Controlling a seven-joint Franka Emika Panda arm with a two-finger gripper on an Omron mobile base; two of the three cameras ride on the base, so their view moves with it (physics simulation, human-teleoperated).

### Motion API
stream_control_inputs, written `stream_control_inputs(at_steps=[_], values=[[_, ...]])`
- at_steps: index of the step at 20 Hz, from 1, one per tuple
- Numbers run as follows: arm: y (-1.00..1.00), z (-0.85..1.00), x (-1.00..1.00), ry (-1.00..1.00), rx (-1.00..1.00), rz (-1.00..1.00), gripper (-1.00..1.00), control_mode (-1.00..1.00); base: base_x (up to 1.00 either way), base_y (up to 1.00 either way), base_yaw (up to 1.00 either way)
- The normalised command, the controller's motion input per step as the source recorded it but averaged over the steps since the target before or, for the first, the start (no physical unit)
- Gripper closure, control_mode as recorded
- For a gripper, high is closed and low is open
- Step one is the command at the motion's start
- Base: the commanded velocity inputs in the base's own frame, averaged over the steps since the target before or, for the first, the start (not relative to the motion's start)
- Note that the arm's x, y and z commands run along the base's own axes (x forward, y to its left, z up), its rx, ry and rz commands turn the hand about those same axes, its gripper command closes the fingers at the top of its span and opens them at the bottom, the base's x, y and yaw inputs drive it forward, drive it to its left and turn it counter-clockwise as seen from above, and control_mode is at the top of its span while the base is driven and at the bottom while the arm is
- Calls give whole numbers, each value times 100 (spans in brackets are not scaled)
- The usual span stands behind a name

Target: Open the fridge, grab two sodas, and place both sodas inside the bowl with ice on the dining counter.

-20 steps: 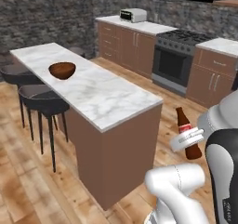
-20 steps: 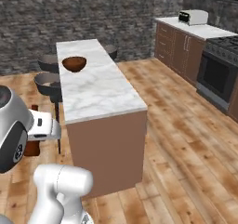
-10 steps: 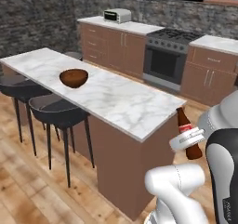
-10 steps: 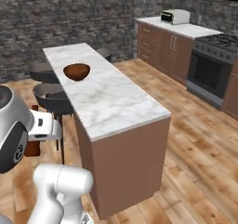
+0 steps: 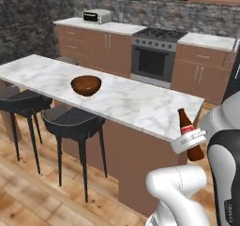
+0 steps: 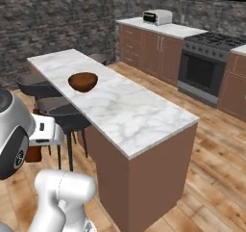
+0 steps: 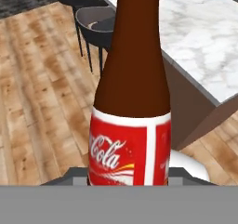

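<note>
The white arm is folded close above its base, elbow raised near the camera and forearm bent back down. Its tool (image 5: 189, 143) sits low at the robot's near side, short of the bench, wrist roughly level. The fingers are clamped on the soda (image 5: 188, 134), which stands upright with its neck pointing up.

**Counter and floor**

You see the dining counter (image 5: 140, 109), a white marble slab on a brown base, carrying a dark brown bowl (image 5: 86, 85) toward its far end. Dark stools (image 5: 72, 123) stand on the wooden floor (image 6: 216, 178) beside it.
</note>
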Motion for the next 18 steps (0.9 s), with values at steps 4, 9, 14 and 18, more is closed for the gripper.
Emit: stream_control_inputs(at_steps=[4, 9, 14, 18], values=[[0, 0, 0, 0, 0, 0, 100, 100, 20, 88, -41], [0, 0, 0, 0, 0, 0, 100, 100, 22, 83, -43], [0, 0, 0, 0, 0, 0, 100, 100, 16, 74, -45], [0, 0, 0, 0, 0, 0, 100, 100, 14, 73, -45]])
